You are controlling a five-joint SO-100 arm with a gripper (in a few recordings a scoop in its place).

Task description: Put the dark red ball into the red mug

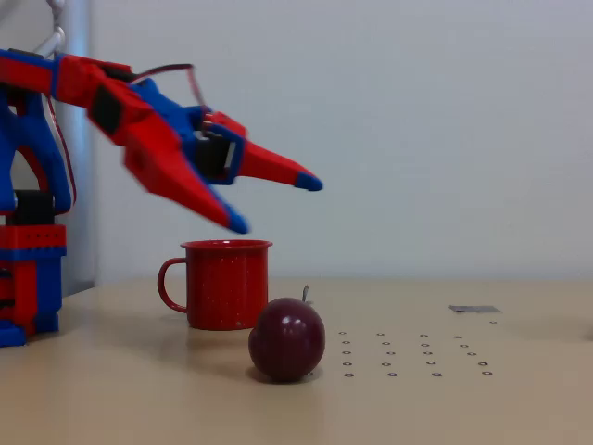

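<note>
Fixed view, side-on at tabletop height. Landmark: the red mug (227, 283), bright red with fine pale speckles and a rolled rim, standing upright on the tabletop (139, 399), loop handle on its left side in the picture.

The dark red ball (286, 339), glossy maroon, sits on the tabletop in front of the mug and to its right, nearer the camera. In the picture it overlaps the mug's lower right corner; whether they touch cannot be told. A short thin stalk-like bit sticks up just above the ball's top, right of the mug.

The gripper (276, 202) hangs in the air above the mug, clear of the rim, jaws spread wide and holding nothing. One red finger with a blue tip angles down, tip ending just above the mug's rim. The other points right and slightly down, tip above and to the right of the mug, roughly over the ball. Well apart from the ball.

The red and blue arm (102, 93) comes in from up-left of the mug; its base (28, 278) stands on the tabletop left of the mug.

Right of the mug, past the ball: a grid of small dark ring marks (412, 354) on the tabletop, and further right a flat grey patch (474, 309). Plain pale wall (417, 120) behind the mug.
</note>
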